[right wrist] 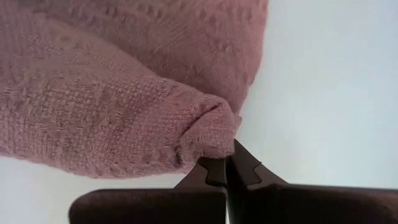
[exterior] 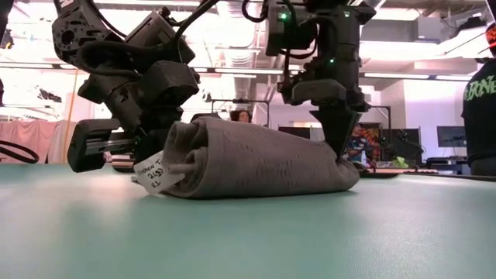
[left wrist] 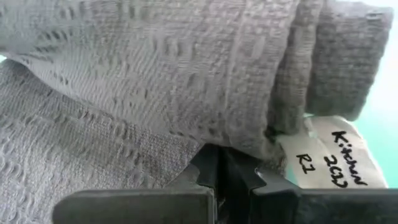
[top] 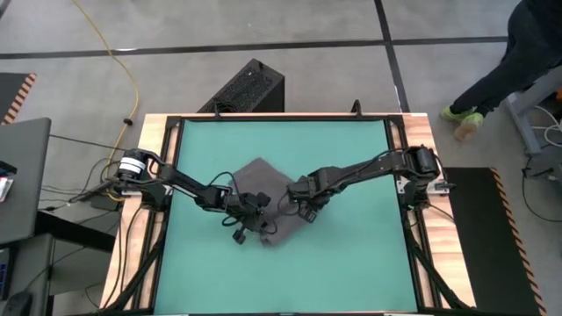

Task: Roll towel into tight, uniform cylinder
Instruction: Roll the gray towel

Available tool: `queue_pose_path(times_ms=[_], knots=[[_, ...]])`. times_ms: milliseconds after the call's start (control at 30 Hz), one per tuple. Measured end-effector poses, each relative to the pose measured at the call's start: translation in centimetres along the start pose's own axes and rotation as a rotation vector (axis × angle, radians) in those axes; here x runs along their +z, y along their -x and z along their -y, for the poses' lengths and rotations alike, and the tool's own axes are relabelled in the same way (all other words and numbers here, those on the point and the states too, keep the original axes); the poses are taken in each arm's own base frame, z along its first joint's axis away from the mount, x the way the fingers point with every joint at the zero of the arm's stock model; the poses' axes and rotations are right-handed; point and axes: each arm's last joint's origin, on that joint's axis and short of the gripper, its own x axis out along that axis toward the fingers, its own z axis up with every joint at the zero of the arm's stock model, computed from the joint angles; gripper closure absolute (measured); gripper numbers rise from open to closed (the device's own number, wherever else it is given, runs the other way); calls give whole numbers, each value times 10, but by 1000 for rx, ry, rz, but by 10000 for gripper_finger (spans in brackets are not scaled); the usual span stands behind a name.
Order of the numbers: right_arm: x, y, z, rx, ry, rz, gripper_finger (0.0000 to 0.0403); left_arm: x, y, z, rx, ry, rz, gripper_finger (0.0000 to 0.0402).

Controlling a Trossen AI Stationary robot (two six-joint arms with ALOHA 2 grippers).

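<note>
The dark grey, soft woven cloth towel (top: 266, 200) is lying partly rolled near the middle of the teal mat (top: 351, 263) that is covering the desk. In the low view the rolled part (exterior: 256, 164) is showing as a squat bundle whose long axis is running across the picture, with the small white handwritten tag (exterior: 157, 173) hanging at one end and a tucked corner at the other. From overhead that axis is running on a slant, from the left arm's side toward the right arm's side, while a flat, unrolled flap of cloth is spreading away toward the far edge of the mat.

The left gripper (left wrist: 221, 177) is sitting at the tag end, its fingers (left wrist: 205, 168) pinched together on a fold of the towel just beside the tag. The right gripper (right wrist: 227, 167) is sitting at the opposite end, its fingers (right wrist: 214, 171) closed on the bunched corner of cloth there. So the towel is lying directly ahead of both sets of fingers, stretched between them, and neither arm is nearer than the other; each is holding its own end.

The coming turn of the roll seems to depend on both ends travelling together across the long axis, toward the flat flap. The tag end is looking thicker than the corner end, though the low angle is making that hard to judge, so the cylinder may already be tapering.
</note>
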Motion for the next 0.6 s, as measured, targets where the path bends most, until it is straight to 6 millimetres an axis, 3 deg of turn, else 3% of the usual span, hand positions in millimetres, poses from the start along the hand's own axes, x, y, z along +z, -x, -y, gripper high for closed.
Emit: queue_pose_path(times_ms=[233,600], knots=[[7,-1,0,35,25,52,396,1,2,0,34,-6,-14,401],[3,-23,5,46,8,67,396,19,29,0,133,-24,-7,401]])
